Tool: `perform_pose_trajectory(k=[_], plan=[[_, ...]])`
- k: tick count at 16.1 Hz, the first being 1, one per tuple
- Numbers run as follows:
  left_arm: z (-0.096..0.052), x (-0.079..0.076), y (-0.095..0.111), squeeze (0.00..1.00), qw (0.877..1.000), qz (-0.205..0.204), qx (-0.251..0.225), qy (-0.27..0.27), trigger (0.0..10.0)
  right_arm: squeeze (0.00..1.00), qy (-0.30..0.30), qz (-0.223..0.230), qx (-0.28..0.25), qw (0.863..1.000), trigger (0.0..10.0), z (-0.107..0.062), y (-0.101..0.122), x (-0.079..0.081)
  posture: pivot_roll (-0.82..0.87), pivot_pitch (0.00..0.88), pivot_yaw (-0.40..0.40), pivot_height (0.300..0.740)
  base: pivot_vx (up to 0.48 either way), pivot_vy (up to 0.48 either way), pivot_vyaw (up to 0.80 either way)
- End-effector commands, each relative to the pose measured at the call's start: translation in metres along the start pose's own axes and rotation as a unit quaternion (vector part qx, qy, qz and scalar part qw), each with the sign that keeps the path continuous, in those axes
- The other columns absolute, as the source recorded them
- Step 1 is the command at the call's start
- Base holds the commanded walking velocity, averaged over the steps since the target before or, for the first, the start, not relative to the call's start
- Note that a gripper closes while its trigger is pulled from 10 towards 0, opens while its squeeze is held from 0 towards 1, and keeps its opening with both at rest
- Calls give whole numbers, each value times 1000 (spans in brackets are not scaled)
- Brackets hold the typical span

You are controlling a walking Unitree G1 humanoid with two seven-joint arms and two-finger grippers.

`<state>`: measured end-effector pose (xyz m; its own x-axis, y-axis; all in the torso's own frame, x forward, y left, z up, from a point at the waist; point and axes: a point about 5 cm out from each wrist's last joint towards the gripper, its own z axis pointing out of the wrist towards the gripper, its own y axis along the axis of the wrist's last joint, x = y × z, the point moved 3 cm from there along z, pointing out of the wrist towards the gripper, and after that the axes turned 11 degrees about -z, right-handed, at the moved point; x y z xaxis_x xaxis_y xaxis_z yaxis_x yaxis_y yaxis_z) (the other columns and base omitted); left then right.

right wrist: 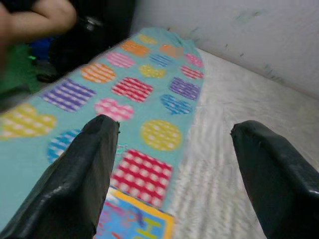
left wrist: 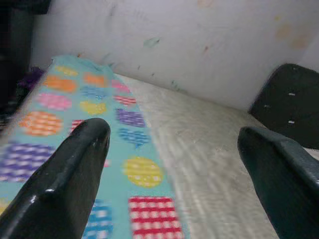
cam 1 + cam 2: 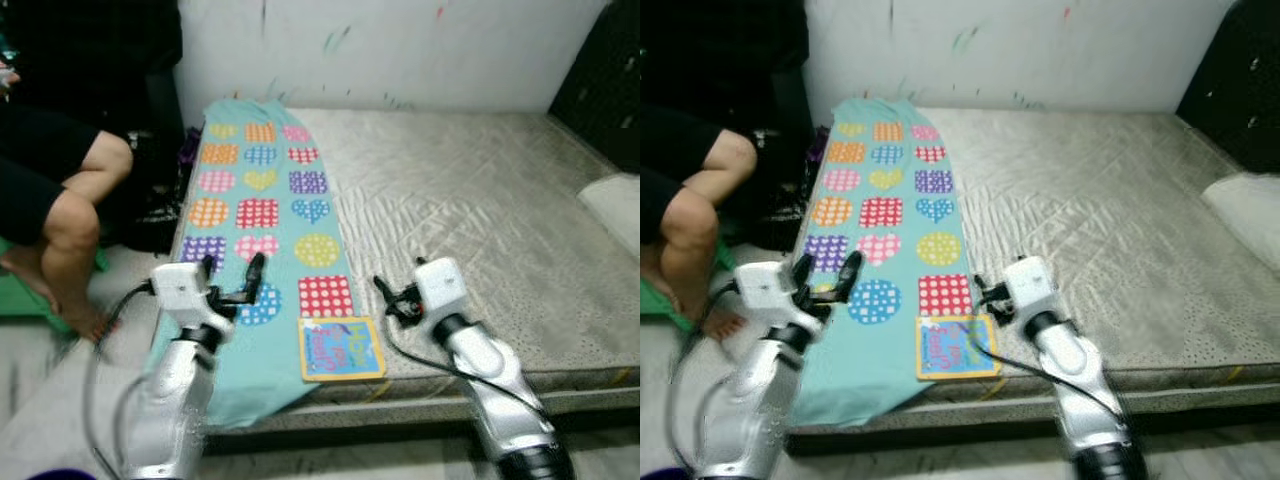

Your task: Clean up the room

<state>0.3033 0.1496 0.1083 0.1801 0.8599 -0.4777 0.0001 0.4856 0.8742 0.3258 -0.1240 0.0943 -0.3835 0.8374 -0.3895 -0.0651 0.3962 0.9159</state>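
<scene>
A teal blanket with coloured dotted and checked patches lies along the left side of the grey mattress, and its front end hangs over the edge. A yellow-bordered picture book lies flat on the blanket's front right corner. My left gripper hovers open over the blanket's front left part, with nothing between its fingers. Just right of the book, my right gripper is open and empty above the mattress. The book's corner shows below it in the right wrist view.
A person sits at the left beside the bed, bare legs bent, feet on the floor. A white pillow lies at the right edge. A black headboard stands at the back right, and a marked white wall is behind.
</scene>
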Motion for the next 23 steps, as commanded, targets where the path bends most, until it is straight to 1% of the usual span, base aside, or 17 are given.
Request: perform_pose_trajectory(k=[1,2,5,11,14,15,17,19,20,21,22,23], plan=[[1,-8,1,0,1000,2,-5,-19,10000,0,-5,-9,-2,1000,10000,-1,2,-8,-121,0,-58,740,0,0,0],[1,-9,1,0,1000,2,-5,-22,10000,0,-5,-9,-2,1000,10000,-1,2,-8,-121,0,-58,740,0,0,0],[1,-11,2,0,1000,-1,-7,-26,10000,0,-5,-8,-2,1000,10000,-1,2,-8,-121,0,-60,740,308,0,0],[1,-9,4,0,1000,0,-7,-24,10000,0,-13,-5,-2,1000,10000,-1,2,-9,-121,0,-56,740,332,0,0],[0,-8,5,0,1000,7,-8,-18,10000,0,-21,-3,-4,1000,10000,-1,3,-13,-118,0,-56,740,280,0,0],[0,-5,6,0,1000,11,-9,-10,10000,0,-29,2,-4,1000,10000,-2,4,-17,-118,0,-56,740,0,0,0],[-4,6,10,0,1000,20,-15,18,10000,0,-37,5,-2,999,10000,-5,3,-25,-112,0,-59,740,0,0,0],[-10,14,14,0,999,23,-20,36,10000,0,-48,10,10,999,10000,-11,-3,-34,-108,0,-65,740,0,0,0],[-16,20,13,0,998,29,-20,48,10000,0,-56,12,18,998,10000,-15,-7,-41,-105,0,-84,740,0,0,0],[-20,24,14,0,997,32,-25,59,10000,0,-59,12,18,998,10000,-16,-7,-45,-94,0,-114,740,0,0,0],[-22,26,15,0,997,36,-29,65,10000,0,-60,11,19,998,10000,-17,-6,-48,-80,0,-149,740,0,0,0],[-21,25,21,0,996,45,-41,67,10000,0,-52,5,16,998,10000,-13,0,-49,-65,0,-184,740,0,0,0]])
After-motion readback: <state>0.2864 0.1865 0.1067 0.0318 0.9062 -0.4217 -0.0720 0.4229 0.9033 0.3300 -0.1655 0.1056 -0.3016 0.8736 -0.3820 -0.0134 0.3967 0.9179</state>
